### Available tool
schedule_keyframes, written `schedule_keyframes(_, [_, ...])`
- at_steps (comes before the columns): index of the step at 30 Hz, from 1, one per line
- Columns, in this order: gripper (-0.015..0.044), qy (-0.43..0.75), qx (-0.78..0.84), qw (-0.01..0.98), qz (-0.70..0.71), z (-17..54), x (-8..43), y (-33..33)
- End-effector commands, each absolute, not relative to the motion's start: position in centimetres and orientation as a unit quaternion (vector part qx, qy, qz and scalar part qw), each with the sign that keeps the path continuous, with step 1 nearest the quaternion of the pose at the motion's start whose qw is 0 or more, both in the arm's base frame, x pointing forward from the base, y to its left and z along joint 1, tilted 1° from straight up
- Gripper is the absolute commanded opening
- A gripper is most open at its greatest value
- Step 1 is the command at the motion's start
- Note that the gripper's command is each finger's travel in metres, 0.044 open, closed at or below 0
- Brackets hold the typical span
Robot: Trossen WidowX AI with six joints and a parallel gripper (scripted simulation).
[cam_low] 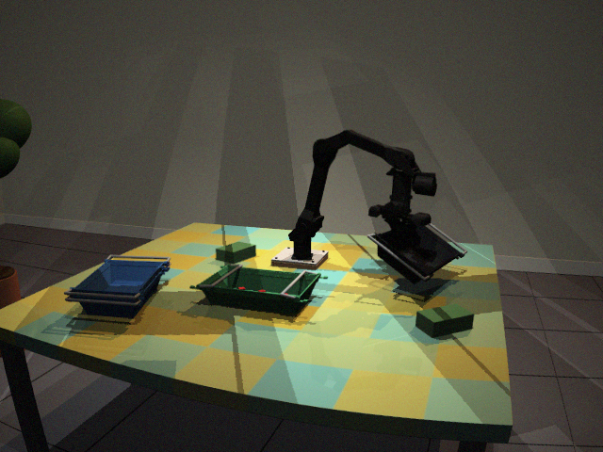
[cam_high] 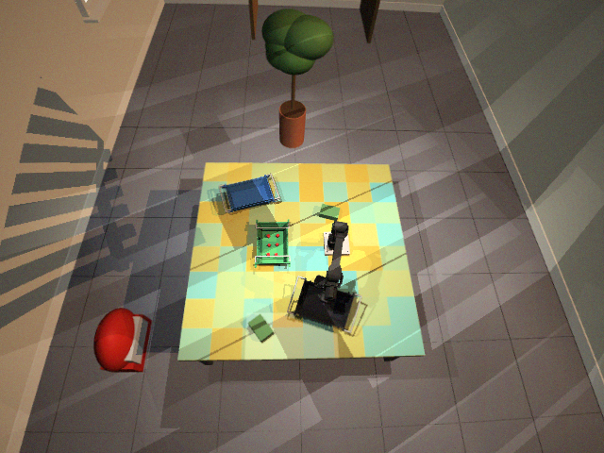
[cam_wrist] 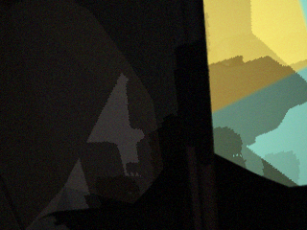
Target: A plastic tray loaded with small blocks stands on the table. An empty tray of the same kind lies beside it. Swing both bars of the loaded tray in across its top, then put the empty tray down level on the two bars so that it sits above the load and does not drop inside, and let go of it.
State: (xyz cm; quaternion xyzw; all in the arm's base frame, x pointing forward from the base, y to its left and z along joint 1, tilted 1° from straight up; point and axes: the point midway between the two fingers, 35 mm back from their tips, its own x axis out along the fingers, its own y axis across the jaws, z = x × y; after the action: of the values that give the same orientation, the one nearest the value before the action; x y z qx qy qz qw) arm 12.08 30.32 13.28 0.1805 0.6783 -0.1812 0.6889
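Observation:
The loaded green tray [cam_high: 286, 243] [cam_low: 257, 302] stands level on the table with several red blocks [cam_high: 269, 244] [cam_low: 262, 290] inside. Both its wire bars lie across its top, one near each end, the first bar [cam_high: 273, 227] [cam_low: 226, 275] and the second bar [cam_high: 271, 257] [cam_low: 294, 283]. My gripper [cam_high: 329, 294] [cam_low: 404, 232] [cam_wrist: 190, 156] is shut on the long wall of the black tray [cam_high: 311, 311] [cam_low: 395, 260], on the side toward the arm's base. The black tray hangs above the table, steeply tilted, its far side low. Its bars are out over its ends. The fingertips are dark and partly hidden.
A blue tray [cam_high: 248, 193] [cam_low: 119, 277] stands beyond the green tray, bars out. One green block [cam_high: 260, 327] [cam_low: 444, 321] lies near the black tray. Another green block [cam_high: 328, 211] [cam_low: 236, 251] lies by the arm's white base plate [cam_high: 344, 249] [cam_low: 282, 261].

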Motion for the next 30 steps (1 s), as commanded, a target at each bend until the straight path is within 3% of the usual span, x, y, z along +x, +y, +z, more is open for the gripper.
schedule_keyframes(1, [0.0000,0.677,0.193,0.690,-0.170,16.0,12.3,30.9])
schedule_keyframes(12, [0.0000,0.677,0.193,0.690,-0.171,20.7,12.0,30.5])
schedule_keyframes(30, [0.0000,0.677,0.193,0.690,-0.171,20.8,12.0,30.5])
